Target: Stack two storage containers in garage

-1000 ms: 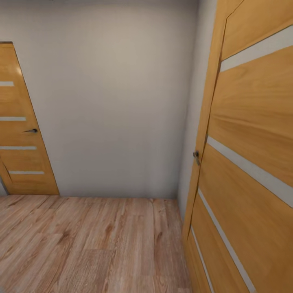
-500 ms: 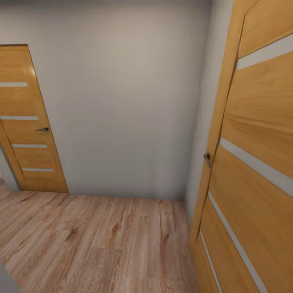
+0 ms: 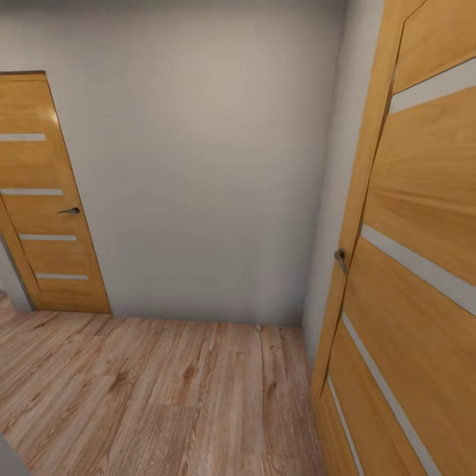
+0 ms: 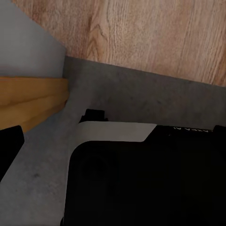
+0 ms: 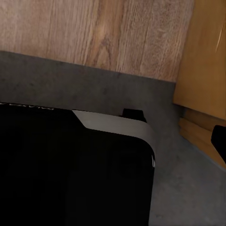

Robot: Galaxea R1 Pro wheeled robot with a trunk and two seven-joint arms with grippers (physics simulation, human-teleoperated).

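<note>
the head view faces a grey wall (image 3: 198, 158) across light wood plank flooring (image 3: 152, 396), open ahead, with a wooden door (image 3: 46, 198) at far left and another door (image 3: 410, 264) (lever handle (image 3: 340, 258)) close on the right. the left wrist view looks down on the robot's black base (image 4: 141, 183) over dark grey concrete floor (image 4: 132, 94) meeting the planks. the right wrist view shows the same seam beside a wooden door edge (image 5: 202, 61). no bins appear, and neither gripper's state can be told.

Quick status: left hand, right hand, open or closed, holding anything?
Left hand: cannot be told; its wrist view shows the robot's black base and just dark fingertips at the edges.
Right hand: cannot be told, its view shows the black base and just a dark fingertip at the right edge.
</note>
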